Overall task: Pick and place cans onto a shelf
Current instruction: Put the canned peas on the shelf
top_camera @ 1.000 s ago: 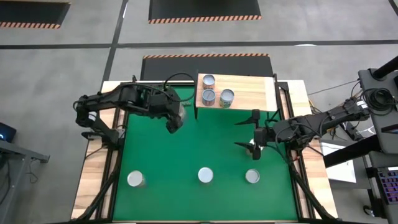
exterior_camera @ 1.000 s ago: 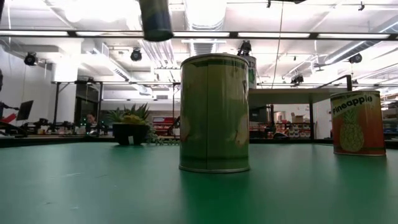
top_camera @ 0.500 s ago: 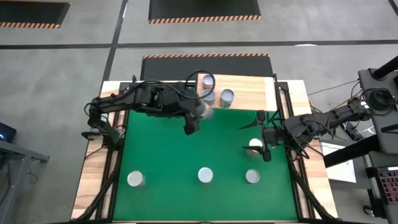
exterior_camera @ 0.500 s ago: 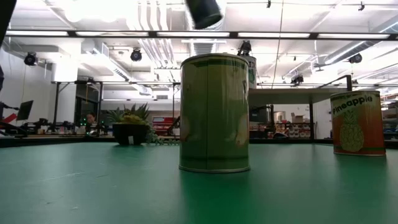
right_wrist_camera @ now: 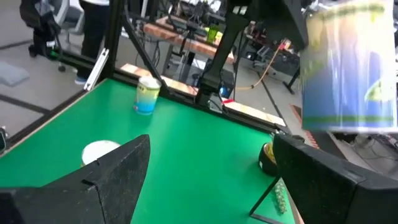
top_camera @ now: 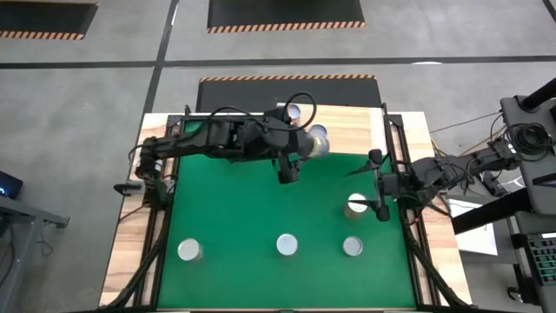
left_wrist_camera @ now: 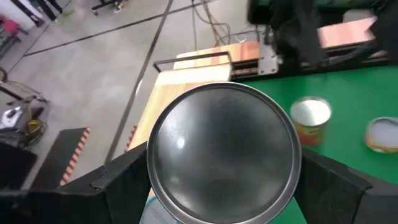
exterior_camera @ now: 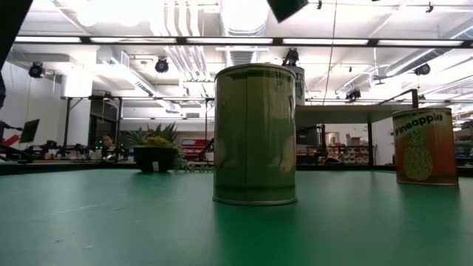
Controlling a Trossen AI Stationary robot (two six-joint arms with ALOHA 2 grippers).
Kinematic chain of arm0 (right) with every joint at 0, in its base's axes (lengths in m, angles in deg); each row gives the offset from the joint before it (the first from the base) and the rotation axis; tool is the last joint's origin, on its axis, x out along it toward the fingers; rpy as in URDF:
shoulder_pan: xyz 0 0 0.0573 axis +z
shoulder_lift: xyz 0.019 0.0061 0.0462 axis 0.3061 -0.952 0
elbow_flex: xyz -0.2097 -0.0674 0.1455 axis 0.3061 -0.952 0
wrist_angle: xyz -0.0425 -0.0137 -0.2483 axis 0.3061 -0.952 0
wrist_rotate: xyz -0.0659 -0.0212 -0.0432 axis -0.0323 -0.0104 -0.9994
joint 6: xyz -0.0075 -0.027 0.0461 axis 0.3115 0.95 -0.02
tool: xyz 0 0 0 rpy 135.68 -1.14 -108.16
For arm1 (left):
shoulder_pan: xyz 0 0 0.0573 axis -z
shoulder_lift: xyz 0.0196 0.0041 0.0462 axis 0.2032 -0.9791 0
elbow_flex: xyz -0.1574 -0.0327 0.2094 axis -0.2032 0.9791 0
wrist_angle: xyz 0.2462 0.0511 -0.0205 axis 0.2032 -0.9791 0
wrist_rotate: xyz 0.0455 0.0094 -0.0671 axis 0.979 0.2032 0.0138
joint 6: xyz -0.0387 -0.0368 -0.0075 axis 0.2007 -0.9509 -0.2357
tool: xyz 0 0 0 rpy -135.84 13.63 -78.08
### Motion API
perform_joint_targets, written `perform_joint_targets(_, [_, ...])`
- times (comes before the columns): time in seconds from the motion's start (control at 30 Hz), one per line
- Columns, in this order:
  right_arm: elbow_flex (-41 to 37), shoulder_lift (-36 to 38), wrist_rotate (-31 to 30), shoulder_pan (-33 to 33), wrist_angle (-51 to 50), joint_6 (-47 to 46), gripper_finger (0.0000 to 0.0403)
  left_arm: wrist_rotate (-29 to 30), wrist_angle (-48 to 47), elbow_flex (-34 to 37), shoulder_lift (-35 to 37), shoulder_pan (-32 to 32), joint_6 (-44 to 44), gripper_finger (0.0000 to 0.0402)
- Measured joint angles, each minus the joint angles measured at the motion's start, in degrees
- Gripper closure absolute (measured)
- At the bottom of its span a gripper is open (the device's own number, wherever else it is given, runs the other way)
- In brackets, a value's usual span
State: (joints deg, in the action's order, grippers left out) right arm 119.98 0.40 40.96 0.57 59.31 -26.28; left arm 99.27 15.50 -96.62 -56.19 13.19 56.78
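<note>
My left gripper (top_camera: 300, 149) is shut on a can (left_wrist_camera: 224, 149) and holds it in the air over the front edge of the light-wood shelf (top_camera: 347, 126). The held can also shows in the right wrist view (right_wrist_camera: 348, 68). Two cans (top_camera: 294, 110) show on the shelf beside the arm. My right gripper (top_camera: 379, 187) is open and empty, just right of a can (top_camera: 356, 205) standing on the green mat. Three more cans (top_camera: 287, 245) stand in a row near the mat's front edge. My left gripper pinches the can's round side wall between its two fingers (left_wrist_camera: 124, 180), one on each side. The can's silver round end (left_wrist_camera: 224, 124) faces the wrist camera. The can is lifted clear of the table and the shelf.
A small potted plant (exterior_camera: 155, 148) stands at the mat's far side. In the low view a green can (exterior_camera: 255, 133) and a pineapple can (exterior_camera: 423, 145) stand on the mat. The wooden table rim (top_camera: 130, 252) frames the mat. Black shelf legs (right_wrist_camera: 211, 68) rise at the back.
My left gripper has carried the can toward the table's right and far side, from over the mat's left part to the shelf's front edge. My right gripper has drawn back toward the table's right edge, away from the can beside it, which stays standing.
</note>
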Motion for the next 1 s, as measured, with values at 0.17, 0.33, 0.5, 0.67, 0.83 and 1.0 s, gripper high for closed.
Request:
perform_joint_targets(0.17, [-2.22, 3.85, 0.0, 0.08, 0.15, 0.07, 0.0077, -2.85, 4.22, -0.5, -3.05, -2.5, 1.41, 0.0092])
perform_joint_targets(0.33, [-3.47, 7.28, 0.0, 0.08, 0.19, 0.44, 0.0077, -5.78, 9.23, -3.08, -6.86, -4.47, 3.8, 0.0092])
perform_joint_targets(0.5, [-4.45, 9.34, 0.01, 0.08, -0.03, 0.2, 0.0077, -5.88, 12.45, -3.11, -8.96, -5.61, 6.22, 0.0092])
perform_joint_targets(0.67, [-5.13, 10.77, 0.03, 0.08, -0.05, 1.1, 0.0077, -6.03, 16.93, -2.9, -10.8, -6.39, 7.17, 0.0092])
perform_joint_targets(0.83, [-5.4, 12.33, 0.78, 0.09, -0.02, 1.15, 0.0077, -5.94, 20.62, -2.88, -12.75, -7.1, 7.11, 0.0092])
perform_joint_targets(1.0, [-5.73, 13.57, 4.11, 0.1, 0.15, 1.45, 0.0077, -5.96, 21.13, -2.85, -14.8, -8.07, 7.17, 0.0092])
